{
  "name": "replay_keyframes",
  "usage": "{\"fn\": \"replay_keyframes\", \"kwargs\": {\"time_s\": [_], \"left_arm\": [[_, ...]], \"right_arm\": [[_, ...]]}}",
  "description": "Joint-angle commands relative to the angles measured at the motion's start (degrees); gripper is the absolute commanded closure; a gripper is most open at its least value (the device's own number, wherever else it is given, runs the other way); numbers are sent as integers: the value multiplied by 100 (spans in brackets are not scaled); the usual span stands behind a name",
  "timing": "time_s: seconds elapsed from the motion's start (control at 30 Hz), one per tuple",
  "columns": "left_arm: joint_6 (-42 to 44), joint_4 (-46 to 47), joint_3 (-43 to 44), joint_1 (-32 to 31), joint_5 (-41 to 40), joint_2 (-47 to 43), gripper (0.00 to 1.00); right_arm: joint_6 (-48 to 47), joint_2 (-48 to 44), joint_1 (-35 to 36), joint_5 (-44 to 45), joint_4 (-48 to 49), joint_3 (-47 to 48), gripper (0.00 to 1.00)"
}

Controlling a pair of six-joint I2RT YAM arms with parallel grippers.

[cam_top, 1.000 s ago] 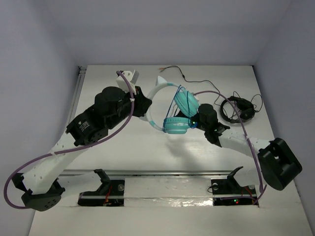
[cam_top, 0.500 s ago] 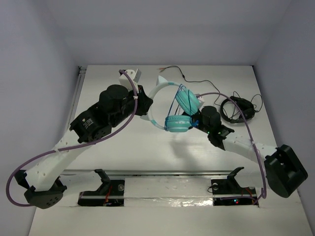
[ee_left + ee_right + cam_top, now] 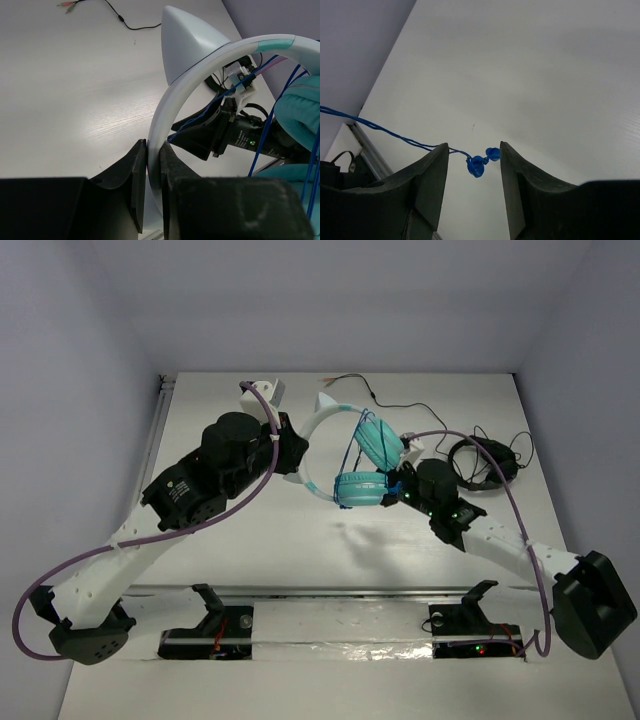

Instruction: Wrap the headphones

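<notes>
The headphones (image 3: 362,470) are held up over the middle of the table (image 3: 250,550), with the pale headband (image 3: 200,65) arching away to the left of the two teal cups. The left gripper (image 3: 153,150) is clamped tight on that headband, just below one pointed ear, and carries the whole set. The thin blue cord (image 3: 349,455) already runs in several loops across the cups, so the wrapping looks far along. The step in hand seems to be the last loose stretch.

The cord's knotted end (image 3: 479,162) sits between the fingers of the right gripper (image 3: 472,150), whose jaws stand apart without pinching it. The next move probably calls for closing on that end and tucking it under a loop, gently enough that the loops do not slip off. The black headphones (image 3: 485,462) lie well apart, to the right.
</notes>
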Motion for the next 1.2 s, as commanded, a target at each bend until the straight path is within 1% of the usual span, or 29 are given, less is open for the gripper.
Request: {"fn": "replay_keyframes", "kwargs": {"time_s": [0.0, 0.03, 0.17, 0.27, 0.33, 0.43, 0.63, 0.8, 0.9, 1.0, 1.03, 1.07, 1.17], "left_arm": [[-176, 593, 308, 25, 1, -129, 100], [-185, 585, 308, 25, 1, -138, 100], [-211, 637, 255, 25, 36, -181, 100], [-211, 664, 282, 25, 106, -190, 100], [-220, 672, 317, 25, 141, -182, 100], [-220, 646, 361, 25, 186, -138, 100], [-167, 637, 378, 25, 194, -146, 100], [-167, 690, 343, 25, 151, -129, 100], [-185, 690, 369, 25, 107, -120, 100], [-202, 699, 378, 25, 37, -129, 100], [-211, 716, 378, 25, 10, -120, 100], [-220, 734, 361, 25, -16, -120, 100], [-264, 848, 334, 25, 45, -67, 100]], "right_arm": [[-196, 129, -46, -372, 245, 183, 48], [-170, 156, -46, -618, 410, 131, 48], [-178, 358, -46, -901, 623, 105, 48], [-161, 665, -46, -682, 921, 96, 48], [-248, 972, -46, -603, 974, 253, 48], [-266, 1158, -46, -428, 1045, 412, 48], [-293, 1000, -46, -23, 966, 333, 48], [-231, 1175, -46, -250, 1080, 289, 49], [-135, 1281, -46, -348, 1220, 201, 51], [-91, 1316, -46, -365, 1256, 166, 57], [-30, 1325, -46, -400, 1299, 149, 62], [15, 1343, -46, -444, 1352, 131, 64], [208, 1430, -46, -559, 1659, -1, 65]]}}
